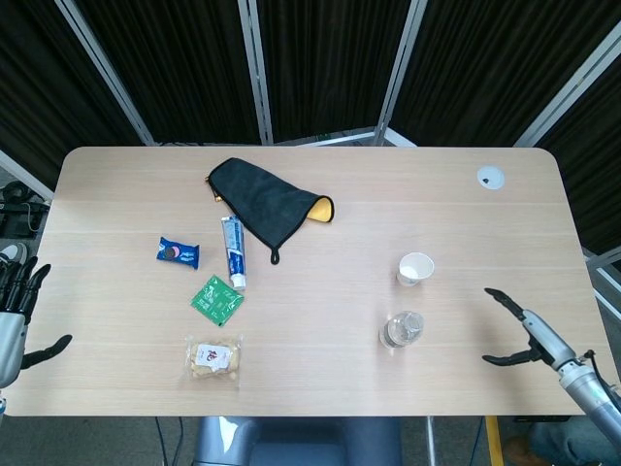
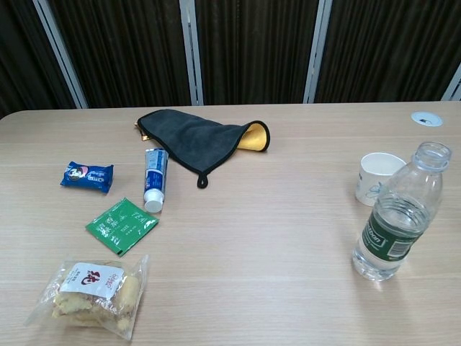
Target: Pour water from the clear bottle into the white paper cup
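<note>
The clear bottle [image 1: 401, 330] [image 2: 398, 213], uncapped and with a green label, stands upright near the table's front right, partly filled with water. Just behind it stands the white paper cup [image 1: 415, 269] [image 2: 377, 178], upright and empty-looking. My right hand [image 1: 524, 330] hovers to the right of the bottle over the table, fingers spread, holding nothing; a gap separates it from the bottle. My left hand [image 1: 14, 320] hangs off the table's left edge, fingers apart and empty. Neither hand shows in the chest view.
A dark cloth [image 1: 267, 202] with a yellow lining lies at the back centre. A toothpaste tube [image 1: 232, 251], a blue snack packet [image 1: 179, 253], a green sachet [image 1: 217, 299] and a bagged pastry [image 1: 213, 359] lie left of centre. A white round cap [image 1: 490, 177] sits in the table's far right.
</note>
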